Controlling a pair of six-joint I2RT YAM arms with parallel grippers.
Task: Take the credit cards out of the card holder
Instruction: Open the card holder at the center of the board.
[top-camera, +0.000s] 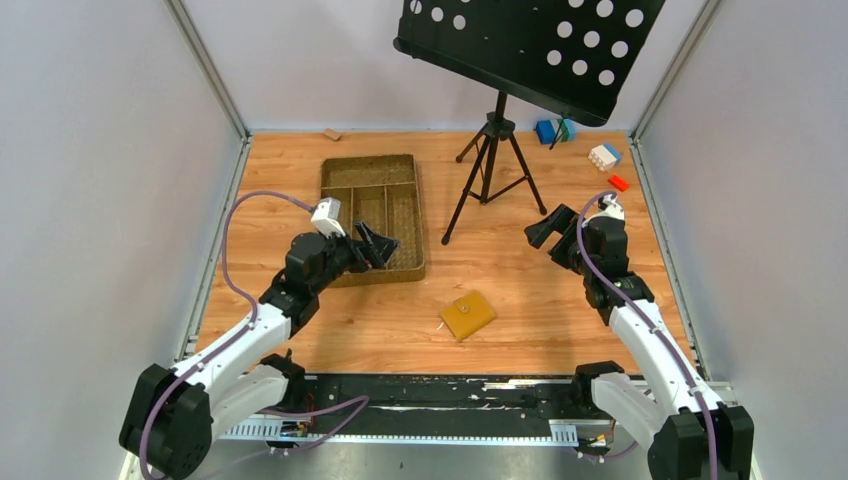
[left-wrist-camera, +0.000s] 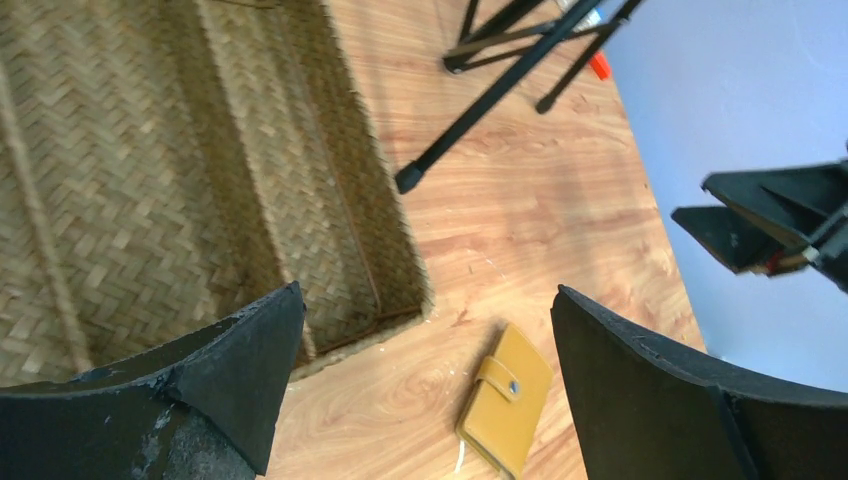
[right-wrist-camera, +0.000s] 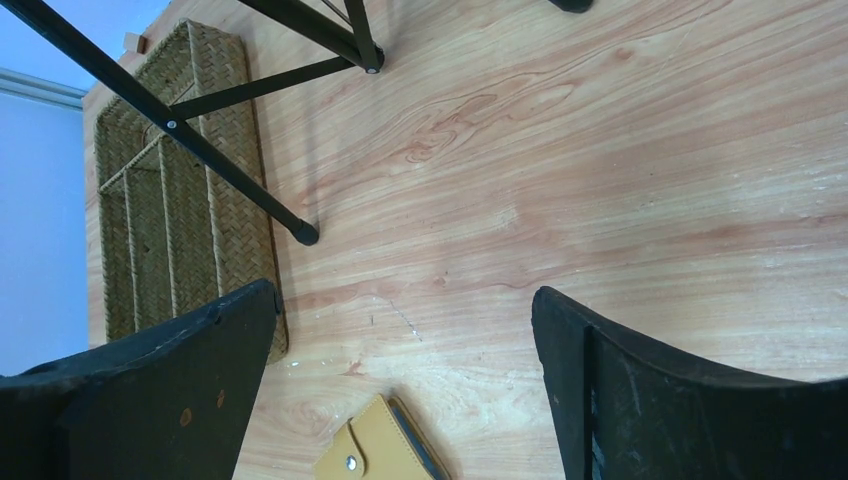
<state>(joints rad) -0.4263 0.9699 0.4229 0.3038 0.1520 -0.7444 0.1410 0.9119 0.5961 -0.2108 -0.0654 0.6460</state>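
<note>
Wooden table (top-camera: 560, 300) carries the card holder (top-camera: 468, 315), snapped shut near the front edge between the arms; no cards show. Opening looks not yet begun: the left gripper (top-camera: 385, 245), over the woven tray (top-camera: 340, 170), and the right gripper (top-camera: 540, 228) both hang spread apart. Next comes pinning and unsnapping. The tray compartments in view hold nothing.

I see the counter (top-camera: 560, 300) as wood-grain with a soft sheen. The tray (left-wrist-camera: 120, 180) is rough woven fibre. The card holder (left-wrist-camera: 508, 398) looks like matt leather with a shiny metal snap (left-wrist-camera: 514, 387). My left pincer (left-wrist-camera: 425, 300) is matt black and scuffed.
</note>
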